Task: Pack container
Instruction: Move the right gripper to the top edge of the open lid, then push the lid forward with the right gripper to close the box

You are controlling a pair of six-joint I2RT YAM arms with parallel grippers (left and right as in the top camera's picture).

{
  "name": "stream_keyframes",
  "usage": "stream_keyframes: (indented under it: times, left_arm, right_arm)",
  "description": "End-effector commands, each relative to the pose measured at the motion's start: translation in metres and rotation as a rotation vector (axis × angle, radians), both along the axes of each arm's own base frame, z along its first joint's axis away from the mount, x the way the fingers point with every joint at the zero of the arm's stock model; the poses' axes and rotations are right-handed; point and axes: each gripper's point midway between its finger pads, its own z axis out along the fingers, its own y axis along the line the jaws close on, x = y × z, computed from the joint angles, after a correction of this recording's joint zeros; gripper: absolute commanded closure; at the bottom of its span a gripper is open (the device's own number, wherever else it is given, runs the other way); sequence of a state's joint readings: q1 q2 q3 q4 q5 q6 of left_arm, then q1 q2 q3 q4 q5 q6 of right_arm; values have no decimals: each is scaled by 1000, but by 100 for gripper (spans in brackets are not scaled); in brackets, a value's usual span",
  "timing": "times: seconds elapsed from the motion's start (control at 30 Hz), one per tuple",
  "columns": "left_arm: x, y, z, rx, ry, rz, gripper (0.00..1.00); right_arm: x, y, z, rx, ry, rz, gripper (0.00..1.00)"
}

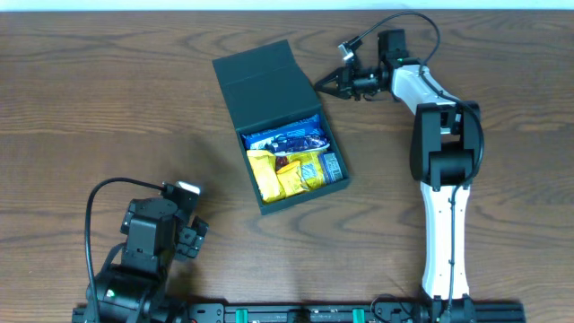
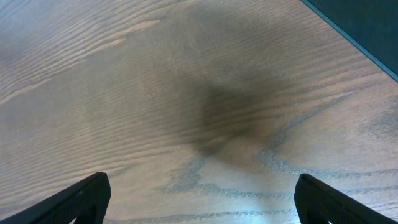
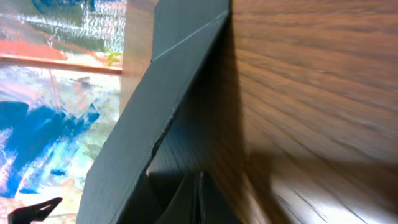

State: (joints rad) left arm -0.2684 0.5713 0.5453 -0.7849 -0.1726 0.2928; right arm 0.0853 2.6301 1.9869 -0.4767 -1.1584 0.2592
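Container (image 1: 303, 198), overhead: holds snack packets (image 1: 289, 166), lid (image 1: 265, 85) open; closing looks left to do.
Right pincer (image 1: 317, 86): pressed together, tips at lid edge.
Left wrist: left pincer (image 2: 199, 205) spread, holding nothing; container corner ahead-right.
Right wrist: lid just ahead of tips.

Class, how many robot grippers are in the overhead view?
2. The left gripper sits open at lower left, apart from the container; the right gripper, shut, is at its lid's right edge.

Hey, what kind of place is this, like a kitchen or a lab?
Probably a robotics lab bench: a left arm and a right arm are mounted at a wood-grain table, with an open container of snack packets between them.
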Motion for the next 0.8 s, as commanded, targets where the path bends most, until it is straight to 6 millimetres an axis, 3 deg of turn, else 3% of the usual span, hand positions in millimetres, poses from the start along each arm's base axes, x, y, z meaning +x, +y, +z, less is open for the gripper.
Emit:
stream_keyframes:
  times: [0.0, 0.3, 0.47, 0.77]
  left_arm:
    - [0, 4, 1, 17, -4, 7, 5]
    - [0, 4, 1, 17, -4, 7, 5]
    - [0, 4, 1, 17, -4, 7, 5]
    - [0, 4, 1, 17, -4, 7, 5]
  right_arm:
    - [-4, 14, 1, 26, 1, 33, 98]
    - [-13, 41, 4, 39, 33, 66, 98]
    - [-12, 53, 32, 191, 44, 117, 99]
    - [-18, 59, 44, 249, 67, 158, 98]
